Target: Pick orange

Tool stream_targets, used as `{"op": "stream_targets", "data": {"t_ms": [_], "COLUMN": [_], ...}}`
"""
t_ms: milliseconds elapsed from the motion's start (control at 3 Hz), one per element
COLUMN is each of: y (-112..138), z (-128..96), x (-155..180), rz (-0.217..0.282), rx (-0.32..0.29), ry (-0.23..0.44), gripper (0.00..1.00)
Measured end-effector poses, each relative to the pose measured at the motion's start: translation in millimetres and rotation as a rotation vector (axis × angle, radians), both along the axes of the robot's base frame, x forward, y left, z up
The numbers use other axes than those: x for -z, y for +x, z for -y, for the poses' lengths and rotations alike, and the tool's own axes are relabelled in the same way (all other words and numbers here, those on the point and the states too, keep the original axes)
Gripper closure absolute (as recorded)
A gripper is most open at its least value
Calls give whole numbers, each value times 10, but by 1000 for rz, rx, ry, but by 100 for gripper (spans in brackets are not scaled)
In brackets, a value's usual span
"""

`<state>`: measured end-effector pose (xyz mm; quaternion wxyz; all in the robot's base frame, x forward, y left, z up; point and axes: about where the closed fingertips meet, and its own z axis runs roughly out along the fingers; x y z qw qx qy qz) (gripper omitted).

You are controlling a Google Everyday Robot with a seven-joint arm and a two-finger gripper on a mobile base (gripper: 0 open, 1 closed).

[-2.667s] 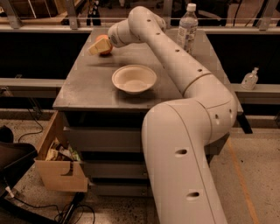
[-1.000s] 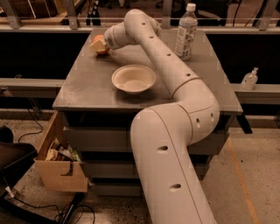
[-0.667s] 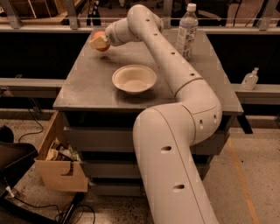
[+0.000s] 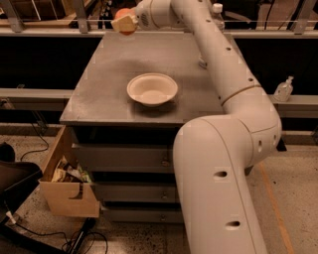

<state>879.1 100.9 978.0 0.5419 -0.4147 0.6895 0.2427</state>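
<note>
The orange point(image 4: 124, 14) is a small round orange fruit held in my gripper point(image 4: 124, 22) well above the far left part of the grey cabinet top point(image 4: 104, 84). The gripper's pale fingers point(image 4: 125, 24) are shut around the fruit and cover its lower half. My white arm reaches from the lower right, over the cabinet, up to the fruit. A shallow white bowl point(image 4: 152, 89) sits empty near the cabinet's front middle, below and in front of the gripper.
A clear plastic bottle point(image 4: 216, 10) stands at the back right of the cabinet, mostly behind my arm. A sanitizer bottle point(image 4: 284, 90) sits on a ledge at right. An open cardboard box with clutter stands at lower left. Cables lie on the floor.
The gripper has lifted the orange up off the cabinet top; it now hangs clearly above the surface. The bowl has not moved.
</note>
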Motion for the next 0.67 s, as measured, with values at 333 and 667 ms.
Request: {"op": "stream_targets", "data": {"t_ms": [333,667], "y": [-232,-525], "z": [346,655], "x": [-356,-545], "rz": [44,76], "rx": [-17,-39], "ry": [45,86], "gripper": [100,100]}}
